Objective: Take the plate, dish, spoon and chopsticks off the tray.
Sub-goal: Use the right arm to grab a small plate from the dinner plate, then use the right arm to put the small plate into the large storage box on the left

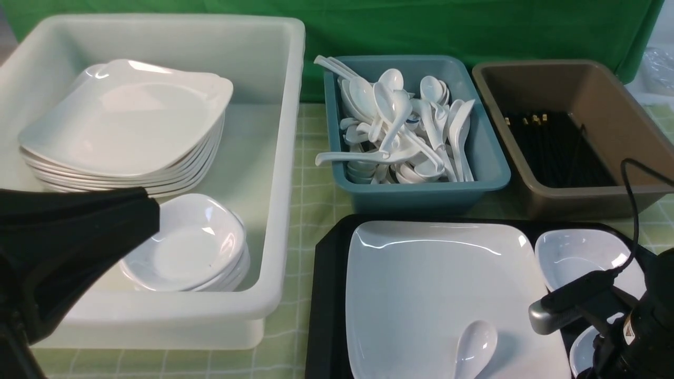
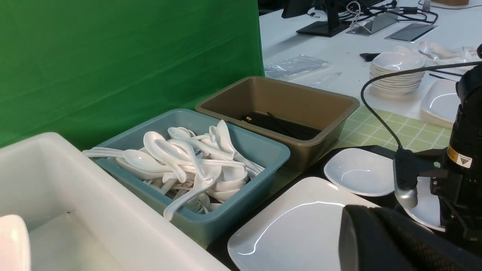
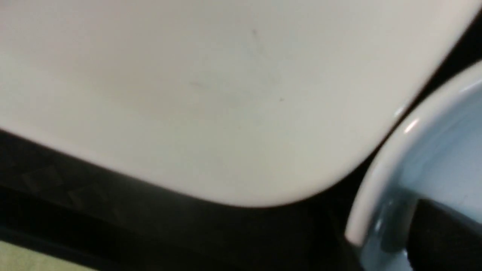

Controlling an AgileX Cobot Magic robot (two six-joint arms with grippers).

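The black tray (image 1: 326,295) carries the large white plate (image 1: 437,295), and the spoon (image 1: 474,347) lies on the plate's near part. Two small white dishes sit to the plate's right: a far dish (image 1: 574,255) and a near dish (image 1: 584,350). My right gripper (image 3: 391,244) is down at the near dish (image 3: 444,158), open, with one finger (image 3: 448,241) inside its rim and a gap showing. The other finger is hidden. Black chopsticks (image 1: 553,150) lie in the brown bin; none show on the tray. My left gripper (image 1: 152,210) hangs shut and empty over the white bin.
A white bin (image 1: 274,158) at the left holds stacked plates and small dishes. A teal bin (image 1: 489,173) of white spoons stands behind the tray, with the brown bin (image 1: 621,121) to its right. A green checked cloth covers the table.
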